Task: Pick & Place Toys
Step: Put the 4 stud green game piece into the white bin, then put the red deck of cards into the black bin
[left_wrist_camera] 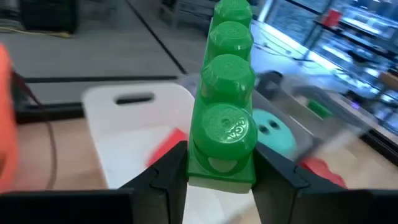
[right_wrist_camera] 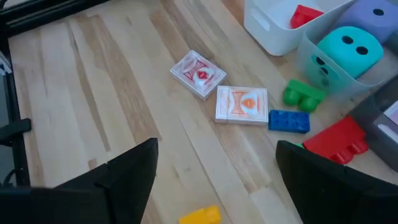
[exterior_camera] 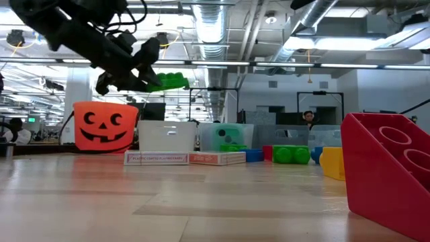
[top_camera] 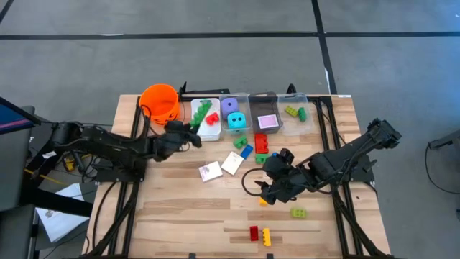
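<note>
1. High view: the left gripper [top_camera: 192, 133] clamps a long green brick [top_camera: 202, 113], which juts toward 1 o'clock over the white bin [top_camera: 209, 132].
2. Low view: that brick [exterior_camera: 168, 82] hangs at the fingers' 3 o'clock, above the table.
3. Right wrist view: the right gripper [right_wrist_camera: 214, 167] gapes wide; a yellow brick [right_wrist_camera: 200, 215] lies between its fingers.

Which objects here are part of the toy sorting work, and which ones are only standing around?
Part of the job:
- long green brick, held in the left tool
- card packs
- teal die
- blue brick
- yellow brick
- right tool, open above the table
- white bin

Just there:
- orange bucket
</note>
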